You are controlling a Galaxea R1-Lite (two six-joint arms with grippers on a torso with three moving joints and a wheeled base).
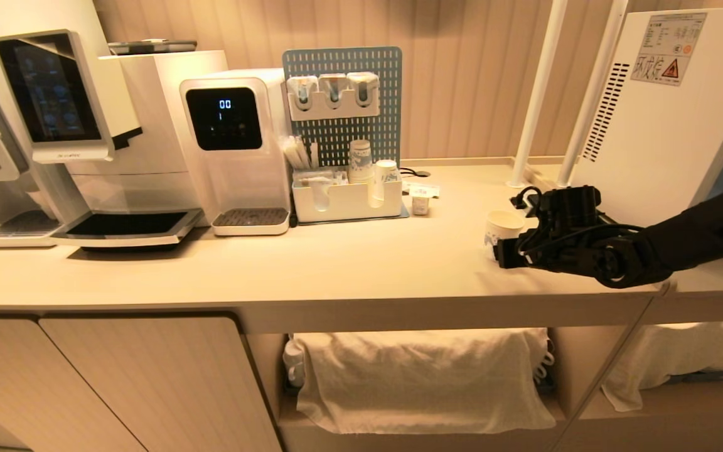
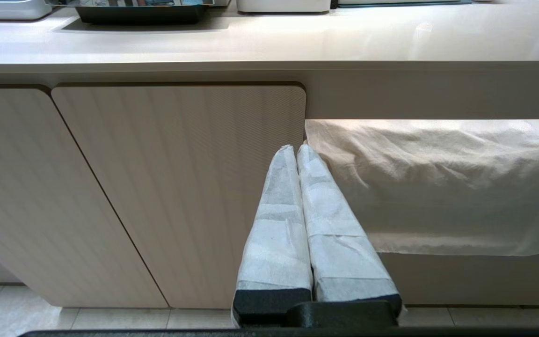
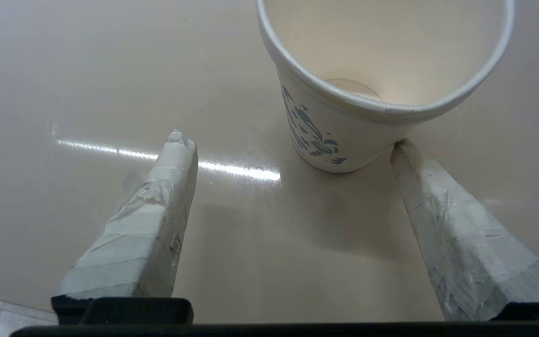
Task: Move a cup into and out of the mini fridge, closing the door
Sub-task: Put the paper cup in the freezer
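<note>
The right gripper is spread wide, one fingertip touching the cup, which stands upright on the bench beside the mini fridge. Backing straight away should avoid tipping it. The left gripper hangs clenched, empty, below.

Right claw spread wide, arm extended; left claw closed, parked low.

Counter before me: beige counter | on it: cup, mini fridge, coffee machine, water dispenser, organizer tray, small tub
</note>
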